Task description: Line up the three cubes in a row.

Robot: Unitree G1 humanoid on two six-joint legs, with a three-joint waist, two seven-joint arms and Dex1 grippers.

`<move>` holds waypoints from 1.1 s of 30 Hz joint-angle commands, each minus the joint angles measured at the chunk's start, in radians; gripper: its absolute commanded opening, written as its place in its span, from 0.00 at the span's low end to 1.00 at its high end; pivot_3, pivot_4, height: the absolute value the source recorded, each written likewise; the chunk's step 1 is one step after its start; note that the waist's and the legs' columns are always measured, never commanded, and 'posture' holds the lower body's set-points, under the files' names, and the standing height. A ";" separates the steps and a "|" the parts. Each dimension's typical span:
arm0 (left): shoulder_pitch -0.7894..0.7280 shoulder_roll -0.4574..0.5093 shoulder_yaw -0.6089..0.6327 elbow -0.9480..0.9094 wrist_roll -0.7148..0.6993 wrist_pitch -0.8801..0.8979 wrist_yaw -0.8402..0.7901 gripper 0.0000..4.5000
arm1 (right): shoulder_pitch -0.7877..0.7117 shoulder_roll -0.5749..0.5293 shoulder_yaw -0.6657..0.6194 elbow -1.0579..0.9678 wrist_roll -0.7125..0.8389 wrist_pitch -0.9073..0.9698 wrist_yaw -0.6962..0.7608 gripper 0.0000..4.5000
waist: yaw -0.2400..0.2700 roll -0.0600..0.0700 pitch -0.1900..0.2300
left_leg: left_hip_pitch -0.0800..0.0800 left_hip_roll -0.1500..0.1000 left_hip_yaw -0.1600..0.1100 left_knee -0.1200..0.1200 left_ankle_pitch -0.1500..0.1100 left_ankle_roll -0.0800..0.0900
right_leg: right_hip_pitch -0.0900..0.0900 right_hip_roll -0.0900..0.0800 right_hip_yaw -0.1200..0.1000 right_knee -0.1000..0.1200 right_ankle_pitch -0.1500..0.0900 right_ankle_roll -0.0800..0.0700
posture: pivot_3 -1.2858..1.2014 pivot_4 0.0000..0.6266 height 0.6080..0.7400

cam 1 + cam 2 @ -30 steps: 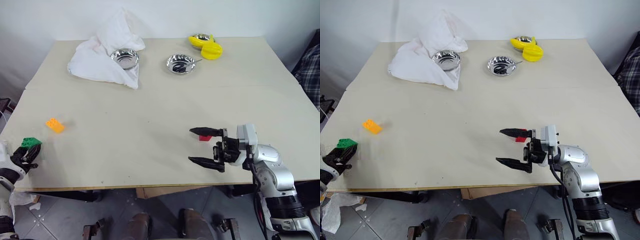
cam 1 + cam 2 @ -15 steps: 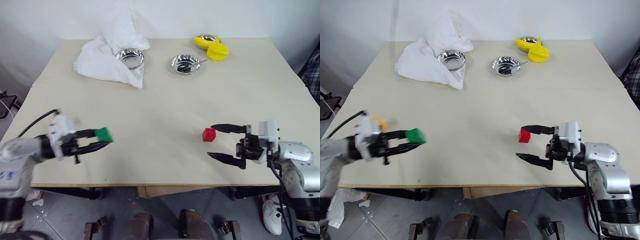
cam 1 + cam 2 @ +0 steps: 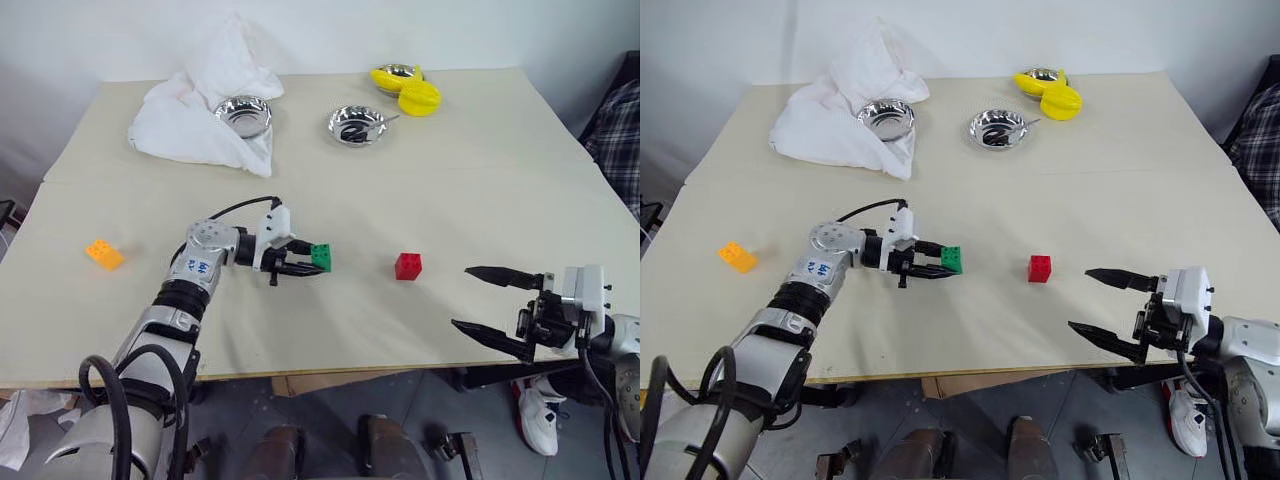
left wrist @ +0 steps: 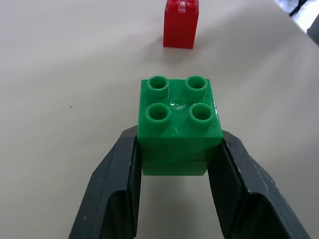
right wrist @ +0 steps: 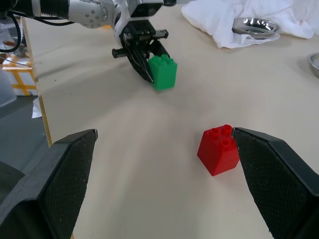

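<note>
Left gripper (image 3: 312, 260) is pinching the small green studded plastic cube (image 3: 321, 257), hovering left of the red studded cube (image 3: 408, 265) (right gripper (image 3: 485, 303) spread, idle). Next: set it down beside red.

- Silver-grey left arm (image 3: 190, 290) with black joint bands, small blue marking, thin black cable looping over the wrist.
- White wrist blocks; black, tapered fingers on left hand (image 3: 300, 262) and right hand (image 3: 492, 312).

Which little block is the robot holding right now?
The green cube, pinched in the left gripper. The red cube and orange-yellow cube sit free on the table.
</note>
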 commanded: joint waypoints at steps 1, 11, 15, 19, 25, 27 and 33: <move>-0.050 -0.034 0.018 0.073 0.022 -0.047 -0.011 0.33 | 0.035 0.012 -0.039 -0.060 0.027 0.000 -0.028 1.00 | 0.011 -0.001 0.000 | 0.000 0.000 0.000 0.001 0.000 0.000 | 0.000 0.000 0.000 0.000 0.000 0.000 | 0.52 0.24 1.00; -0.116 -0.098 0.019 0.211 0.107 -0.117 0.012 0.33 | 0.066 0.035 -0.024 -0.094 0.027 -0.014 -0.055 1.00 | 0.020 -0.001 0.001 | -0.002 -0.001 0.000 0.009 -0.001 0.001 | 0.001 0.000 0.001 0.001 0.001 0.001 | 0.52 0.24 1.00; -0.132 -0.117 0.019 0.237 0.136 -0.133 0.044 0.33 | 0.060 0.041 -0.013 -0.090 0.024 -0.020 -0.056 1.00 | 0.022 -0.001 0.001 | -0.002 -0.001 -0.001 0.010 -0.001 0.001 | 0.001 0.000 0.001 0.002 0.001 0.001 | 0.52 0.24 1.00; -0.148 -0.139 0.026 0.255 0.153 -0.133 0.053 0.33 | 0.055 0.045 -0.002 -0.087 0.020 -0.024 -0.057 1.00 | 0.023 -0.001 0.001 | -0.002 -0.002 -0.001 0.011 -0.001 0.002 | 0.002 0.000 0.001 0.002 0.001 0.002 | 0.52 0.24 1.00; -0.157 -0.152 0.040 0.268 0.172 -0.133 0.058 0.33 | 0.055 0.050 0.007 -0.090 0.018 -0.026 -0.057 1.00 | 0.022 -0.001 0.001 | -0.002 -0.002 -0.001 0.011 -0.001 0.002 | 0.002 0.000 0.001 0.002 0.001 0.002 | 0.52 0.24 1.00; -0.158 -0.150 0.040 0.269 0.178 -0.139 0.051 0.49 | 0.058 0.053 0.008 -0.091 0.017 -0.028 -0.058 1.00 | 0.022 -0.001 0.001 | -0.002 -0.002 -0.001 0.011 -0.001 0.002 | 0.002 0.000 0.001 0.002 0.001 0.002 | 0.52 0.24 1.00; -0.153 -0.142 0.075 0.259 0.156 -0.168 0.049 0.85 | 0.060 0.065 0.017 -0.095 0.013 -0.030 -0.061 1.00 | 0.021 -0.001 0.001 | -0.002 -0.002 -0.001 0.011 -0.001 0.002 | 0.002 0.000 0.001 0.002 0.001 0.002 | 0.52 0.24 1.00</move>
